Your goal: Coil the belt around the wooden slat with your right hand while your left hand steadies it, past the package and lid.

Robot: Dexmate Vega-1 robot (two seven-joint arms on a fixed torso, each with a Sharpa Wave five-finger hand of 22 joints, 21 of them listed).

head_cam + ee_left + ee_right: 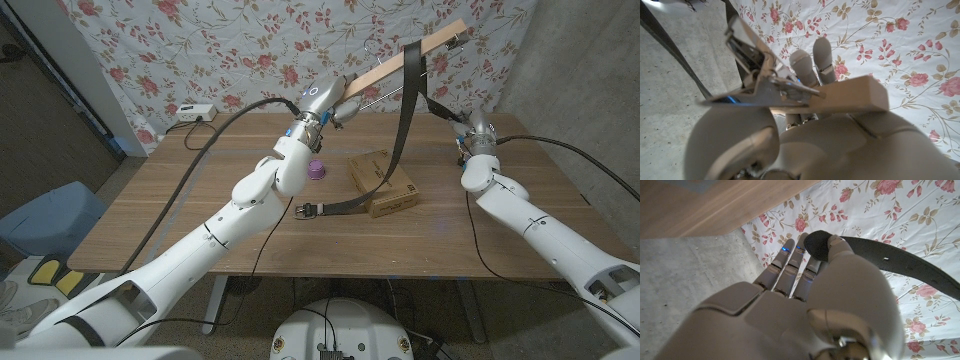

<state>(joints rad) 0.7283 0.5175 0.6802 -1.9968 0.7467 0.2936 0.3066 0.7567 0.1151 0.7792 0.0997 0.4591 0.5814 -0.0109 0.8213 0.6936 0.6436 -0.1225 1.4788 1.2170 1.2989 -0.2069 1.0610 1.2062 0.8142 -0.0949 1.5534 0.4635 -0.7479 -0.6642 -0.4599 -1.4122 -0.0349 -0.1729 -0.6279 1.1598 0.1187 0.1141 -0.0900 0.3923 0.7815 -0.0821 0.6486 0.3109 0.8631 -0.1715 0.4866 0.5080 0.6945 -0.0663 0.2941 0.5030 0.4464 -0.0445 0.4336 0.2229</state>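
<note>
Left robot hand (345, 103) grips slat (415, 55); right robot hand (462, 122) pinches belt (405, 110) beyond it.

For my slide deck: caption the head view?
Left hand holds wooden slat aloft; right hand grips the draped belt.

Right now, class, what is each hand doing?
Left hand: grips one end of the wooden slat, holding it up over the table.
Right hand: pinches the belt.
</note>
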